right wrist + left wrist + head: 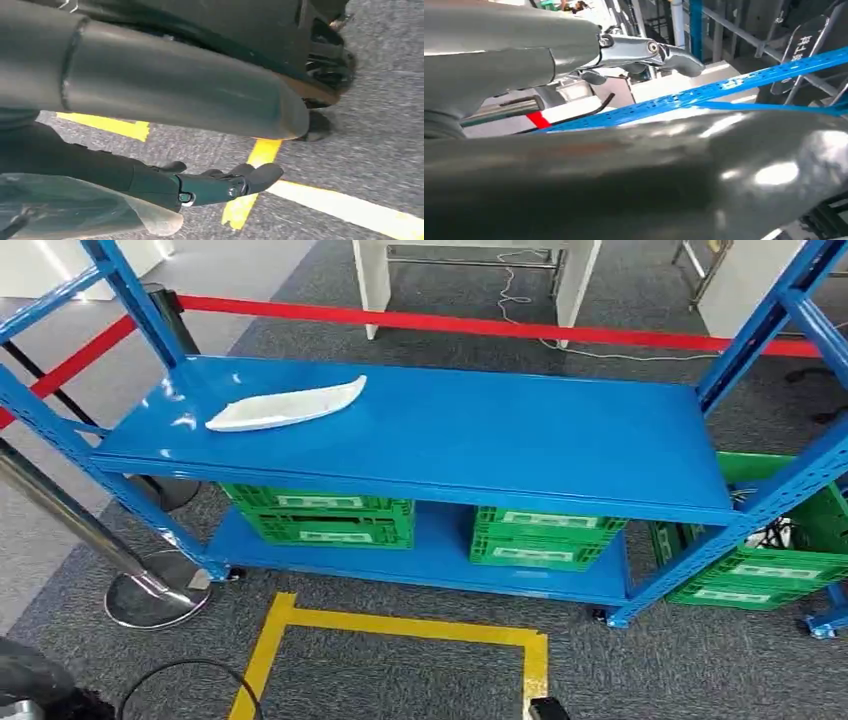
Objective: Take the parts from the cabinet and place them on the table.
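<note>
A white, leaf-shaped part (pixel 285 405) lies on the left of the blue rack's top shelf (pixel 500 435). Both arms hang low. In the left wrist view my left hand (pixel 649 50) has its silver fingers stretched out with nothing between them, near a blue rack beam (pixel 704 92). In the right wrist view my right hand (pixel 220 185) hangs over the grey carpet with its dark fingers held fairly straight. A pale translucent thing (pixel 85 210) with a pointed end lies alongside those fingers. Whether the hand holds it is unclear.
Green crates (pixel 325 515) (pixel 545 535) sit on the rack's lower shelf, and another green crate (pixel 775 565) stands on the right. Yellow floor tape (pixel 400 625) marks a square before the rack. A chrome stanchion (pixel 150 595) and red barrier tape (pixel 450 322) stand to the left and behind.
</note>
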You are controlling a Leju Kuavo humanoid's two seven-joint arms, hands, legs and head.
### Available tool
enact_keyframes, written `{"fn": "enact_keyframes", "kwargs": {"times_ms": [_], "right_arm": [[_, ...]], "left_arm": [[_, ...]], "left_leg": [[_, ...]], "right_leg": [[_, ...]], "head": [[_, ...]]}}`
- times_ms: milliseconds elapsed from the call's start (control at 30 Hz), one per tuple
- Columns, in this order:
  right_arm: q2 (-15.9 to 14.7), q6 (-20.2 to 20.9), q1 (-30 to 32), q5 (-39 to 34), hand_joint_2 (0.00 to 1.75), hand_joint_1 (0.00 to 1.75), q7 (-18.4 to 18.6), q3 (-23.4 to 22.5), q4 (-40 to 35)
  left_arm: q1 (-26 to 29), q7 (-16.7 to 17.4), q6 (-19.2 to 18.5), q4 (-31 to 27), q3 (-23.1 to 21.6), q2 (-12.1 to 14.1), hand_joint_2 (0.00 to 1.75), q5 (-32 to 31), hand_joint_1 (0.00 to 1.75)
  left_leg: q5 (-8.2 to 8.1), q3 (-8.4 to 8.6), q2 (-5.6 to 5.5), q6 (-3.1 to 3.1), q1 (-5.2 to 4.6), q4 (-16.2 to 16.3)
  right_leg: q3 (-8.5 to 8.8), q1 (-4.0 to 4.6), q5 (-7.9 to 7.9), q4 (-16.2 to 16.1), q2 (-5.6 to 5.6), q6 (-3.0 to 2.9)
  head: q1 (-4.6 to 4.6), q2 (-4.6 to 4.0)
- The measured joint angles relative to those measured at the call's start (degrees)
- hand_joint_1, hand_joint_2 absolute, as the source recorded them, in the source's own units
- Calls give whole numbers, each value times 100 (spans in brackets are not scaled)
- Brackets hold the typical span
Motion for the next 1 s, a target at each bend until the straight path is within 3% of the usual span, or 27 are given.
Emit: {"fn": "enact_keyframes", "kwargs": {"times_ms": [67,133,200,233,500,533,567,600,633,667,733,767,867,900,933,1000], "right_arm": [[0,0,-6,0,0,0,13,0,2],[0,4,-12,2,0,0,13,2,0],[0,2,-35,2,0,0,7,2,0],[0,2,-48,2,0,0,7,2,0],[0,2,-47,2,0,0,7,4,0],[0,2,-47,2,0,0,7,4,0],[0,4,-44,2,0,0,7,4,0],[0,4,-36,0,0,0,9,4,2],[0,9,-10,0,0,0,0,4,2],[-4,20,-5,-2,0,0,7,4,22],[-4,13,11,-2,0,0,0,4,20],[-9,11,2,2,0,0,-9,2,20],[-7,24,-25,0,0,0,-7,4,20],[-7,24,-14,0,0,0,-4,4,22],[-7,24,-3,0,0,0,-2,4,22],[-7,22,0,0,0,0,-2,2,20]], "left_arm": [[19,9,0,-9,-2,-2,0,-11,0],[15,6,2,-9,9,7,0,-33,0],[15,6,2,-9,-9,-4,0,-46,0],[12,6,2,-9,-9,-4,0,-46,0],[12,6,2,-9,-9,-4,0,-46,0],[12,6,2,-9,-9,-4,0,-48,0],[15,6,2,-9,-9,-4,0,-48,0],[16,6,2,-9,-9,-4,0,-48,0],[10,6,2,-9,-18,-4,0,-52,0],[1,20,0,-4,-20,-9,0,-64,0],[-3,22,2,-7,-15,-4,0,-57,0],[-21,22,4,-7,-15,-2,0,-61,0],[-26,22,2,-7,-17,-2,0,-57,0],[-23,22,2,-7,-17,-2,0,-55,0],[-21,22,2,-7,-17,-2,0,-57,0],[-21,22,2,-7,-17,-2,0,-57,0]], "left_leg": [[217,47,-10,73,-4,-173],[232,148,-25,169,26,-195],[207,232,-10,216,44,-266],[189,246,-9,236,43,-271],[185,246,-9,237,41,-271],[176,246,-9,240,41,-271],[134,260,-11,255,32,-269],[120,272,-14,257,30,-269],[-52,515,-33,238,17,-272],[-95,598,-28,102,18,-282],[-148,620,-19,62,19,-207],[-214,549,-19,32,12,-31],[-646,-144,-19,-58,53,1077],[-652,-363,-19,-73,57,1314],[-510,-418,-18,-78,60,1261],[126,-249,-17,-67,67,579]], "right_leg": [[-43,15,-62,-46,-18,72],[79,18,-28,31,-19,140],[-114,17,-204,348,-21,177],[-353,14,-371,729,-18,202],[-418,12,-413,827,-18,206],[-486,10,-456,927,-18,209],[-869,11,-650,1452,-18,225],[-965,11,-665,1562,-19,220],[-751,35,377,453,-19,136],[-647,103,359,69,-36,-34],[-417,36,362,-33,-25,-71],[-336,26,344,-63,-22,-100],[-208,24,229,-76,-18,-131],[-147,23,178,-76,-16,-128],[-85,22,133,-76,-16,-123],[81,10,12,-76,-4,-87]], "head": [[7,2],[0,0],[42,2],[52,2],[50,2],[46,2],[55,2],[50,0],[52,2],[26,2],[33,2],[-15,2],[-11,2],[-17,2],[-17,2],[-20,2]]}}
